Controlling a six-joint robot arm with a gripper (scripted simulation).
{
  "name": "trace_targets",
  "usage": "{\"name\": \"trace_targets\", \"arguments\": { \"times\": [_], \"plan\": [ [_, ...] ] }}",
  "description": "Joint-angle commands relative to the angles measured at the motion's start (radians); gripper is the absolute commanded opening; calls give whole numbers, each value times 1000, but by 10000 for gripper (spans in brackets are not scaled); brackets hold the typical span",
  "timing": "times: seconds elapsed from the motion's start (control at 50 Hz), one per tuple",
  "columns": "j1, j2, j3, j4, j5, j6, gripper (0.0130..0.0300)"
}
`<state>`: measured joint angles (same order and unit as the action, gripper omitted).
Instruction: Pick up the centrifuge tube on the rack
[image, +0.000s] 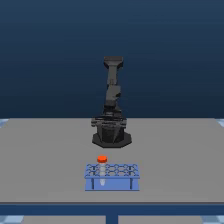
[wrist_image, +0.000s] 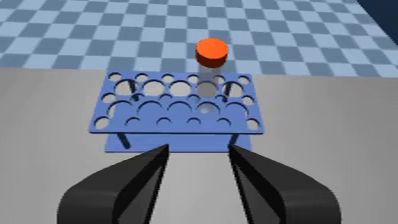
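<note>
A blue rack (image: 111, 177) is seen low in the centre of the exterior view, standing on thin legs on a grey table (image: 45, 160); its top is pierced by a grid of round holes; the centrifuge tube (image: 102, 162) is held upright in a hole towards the exterior view's left of the rack, its orange-red cap raised above the rack's top and its pale body only faintly made out below. Behind the rack, in the middle of the frame, the dark robot arm (image: 112, 102) is seen rising from its base on the table, well apart from the rack. In the wrist view the rack (wrist_image: 178, 107) is shown in the middle of the frame with the tube (wrist_image: 210, 62) standing in a far row, the cap clear above the holes; the gripper (wrist_image: 197, 152) is shown at the lower edge, its two dark fingers (wrist_image: 133, 175) spread apart with nothing between them, short of the rack's near edge; a checkered floor (wrist_image: 89, 30) is seen beyond the table.
</note>
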<state>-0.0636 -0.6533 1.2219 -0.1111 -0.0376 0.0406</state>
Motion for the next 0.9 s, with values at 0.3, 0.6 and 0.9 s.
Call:
{"name": "trace_targets", "arguments": {
  "times": [0.3,0.6,0.9],
  "plan": [
    [-13,46,-30,-211,-22,216,300],
    [-29,116,-80,-399,-49,398,300],
    [-50,228,-174,-533,-80,527,300]
  ]
}}
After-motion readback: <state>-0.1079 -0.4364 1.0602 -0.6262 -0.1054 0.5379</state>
